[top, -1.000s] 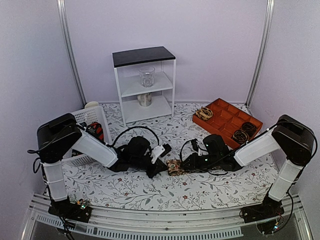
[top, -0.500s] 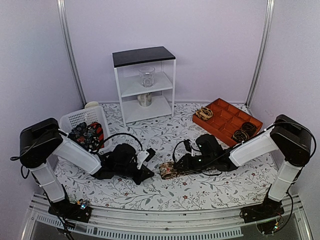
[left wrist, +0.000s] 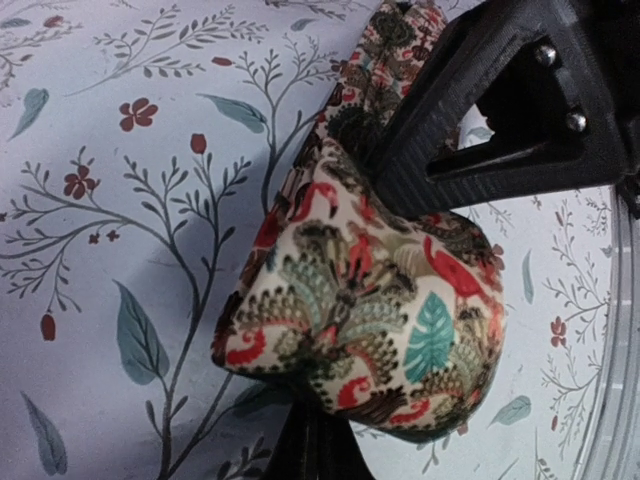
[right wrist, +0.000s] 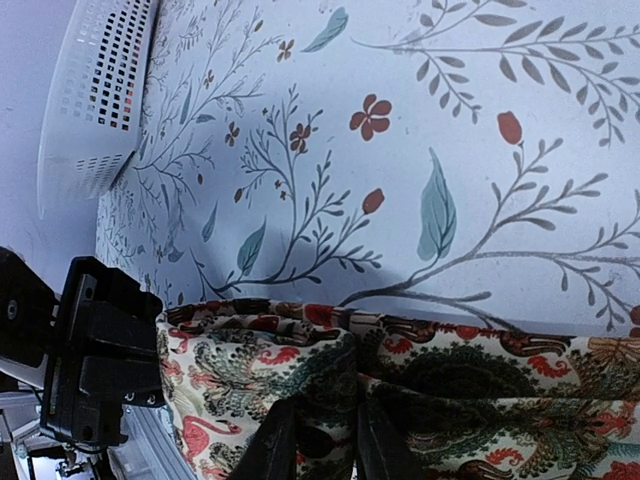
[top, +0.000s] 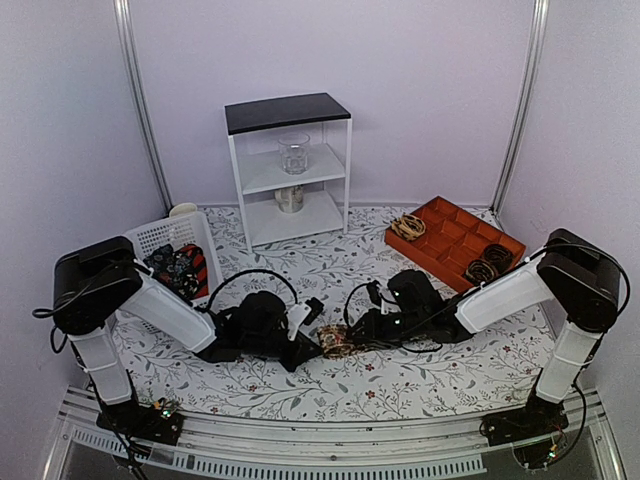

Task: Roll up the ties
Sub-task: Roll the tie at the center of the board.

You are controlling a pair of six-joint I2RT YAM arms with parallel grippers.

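Note:
A partly rolled tie [top: 338, 341], cream with red, teal and dark print, lies on the flowered cloth between the two arms. My right gripper [top: 354, 333] comes in from the right, and its fingers [right wrist: 277, 440] are pushed into the roll [right wrist: 230, 380], part open with a fold of the tie between them. My left gripper [top: 312, 337] is shut, and its tips [left wrist: 315, 440] rest against the near side of the roll [left wrist: 370, 320] with nothing seen between them. The right gripper's black finger [left wrist: 480, 110] crosses the top of the left wrist view.
A white basket [top: 150, 240] holding more ties [top: 180, 268] stands at the left. At the back right, an orange divided tray [top: 440, 225] holds rolled ties [top: 482, 270]. A white shelf [top: 285, 112] with a glass jar [top: 294, 154] stands against the back wall.
The left arm swung back to the left, away from the roll, then returned until its shut tips reached it. The right gripper and the roll shifted slightly left.

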